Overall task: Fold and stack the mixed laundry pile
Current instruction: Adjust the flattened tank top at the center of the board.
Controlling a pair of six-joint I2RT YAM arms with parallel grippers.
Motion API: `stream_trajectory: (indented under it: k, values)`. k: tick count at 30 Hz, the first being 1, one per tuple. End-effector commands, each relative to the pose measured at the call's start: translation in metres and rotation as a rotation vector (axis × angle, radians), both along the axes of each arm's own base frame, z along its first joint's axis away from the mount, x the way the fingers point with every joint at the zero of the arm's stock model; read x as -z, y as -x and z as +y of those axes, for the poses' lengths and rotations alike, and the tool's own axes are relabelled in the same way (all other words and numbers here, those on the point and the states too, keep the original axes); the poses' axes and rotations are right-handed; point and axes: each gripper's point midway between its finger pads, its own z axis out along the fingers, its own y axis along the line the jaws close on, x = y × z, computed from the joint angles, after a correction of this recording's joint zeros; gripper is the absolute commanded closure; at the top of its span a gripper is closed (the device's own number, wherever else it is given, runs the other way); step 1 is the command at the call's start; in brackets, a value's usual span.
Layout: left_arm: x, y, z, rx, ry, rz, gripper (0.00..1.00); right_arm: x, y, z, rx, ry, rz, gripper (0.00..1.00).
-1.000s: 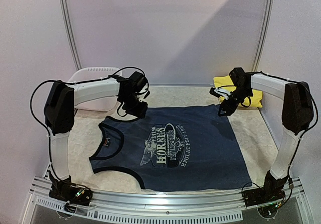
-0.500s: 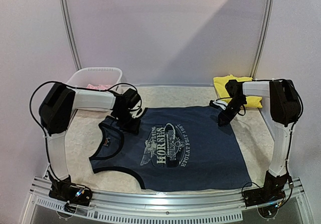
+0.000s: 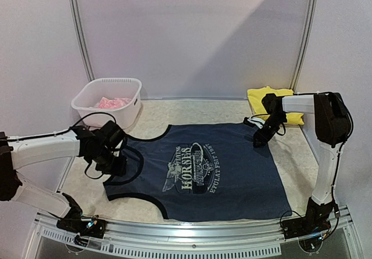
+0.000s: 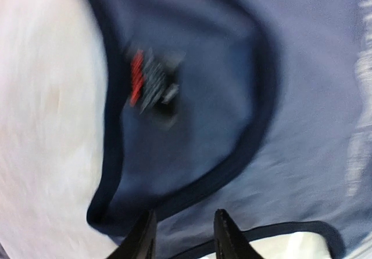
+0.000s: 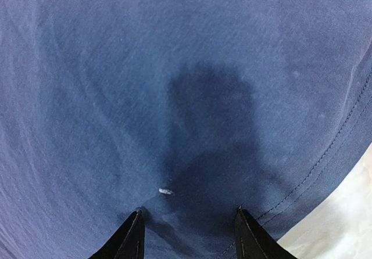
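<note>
Left hand [image 4: 185,213] and right hand [image 5: 188,211], both spread, are pointing at the navy tank top [image 3: 203,172] on the desk [image 3: 174,111].

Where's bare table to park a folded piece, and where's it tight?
Free: the far strip of table between the basket and the yellow garment; a narrower strip right of the tank top. Crowded: the middle, under the tank top, with the left gripper at its neckline and the right gripper at its far-right corner.
</note>
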Motion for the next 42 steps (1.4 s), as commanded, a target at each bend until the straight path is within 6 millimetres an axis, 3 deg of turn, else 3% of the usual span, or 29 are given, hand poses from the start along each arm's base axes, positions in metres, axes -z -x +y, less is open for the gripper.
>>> stream_trajectory:
  k: [1,4,10,18,23,27,29,31,34,36,39,42]
  values:
    - [0.024,0.029,0.029,-0.118,-0.1,0.087,0.7,-0.012,0.004,-0.002,0.018,-0.012,-0.013,0.47]
    - [0.037,0.042,0.039,-0.17,-0.144,0.161,0.75,-0.018,0.005,-0.001,0.018,-0.02,-0.017,0.47]
    - [0.064,0.064,0.062,-0.278,-0.226,0.244,0.73,-0.03,0.004,0.0,0.013,-0.034,-0.042,0.47]
    - [0.095,0.123,0.069,-0.435,-0.139,0.395,0.73,-0.052,0.002,0.003,-0.004,-0.051,-0.076,0.46]
    - [0.098,0.146,0.078,-0.535,-0.073,0.367,0.75,-0.067,-0.008,0.004,-0.026,-0.053,-0.116,0.46]
    - [0.091,0.146,0.077,-0.582,-0.03,0.333,0.76,-0.078,-0.032,-0.001,-0.019,-0.033,-0.179,0.46]
    - [0.071,0.132,0.077,-0.564,-0.053,0.27,0.76,-0.083,-0.049,-0.003,0.002,-0.034,-0.218,0.45]
    - [0.034,0.103,0.072,-0.501,-0.078,0.158,0.74,-0.09,-0.063,-0.004,0.02,-0.041,-0.253,0.45]
    - [-0.026,0.044,0.051,-0.343,-0.121,-0.014,0.67,-0.091,-0.083,-0.003,0.037,-0.037,-0.288,0.46]
    - [-0.055,0.006,0.036,-0.236,-0.204,-0.085,0.63,-0.086,-0.093,-0.004,0.044,-0.021,-0.294,0.47]
    - [-0.079,-0.055,-0.008,-0.096,-0.228,-0.144,0.6,-0.075,-0.105,-0.007,0.05,0.007,-0.287,0.5]
    - [-0.074,-0.11,-0.061,-0.003,-0.159,-0.18,0.59,-0.061,-0.112,-0.011,0.061,0.035,-0.264,0.54]
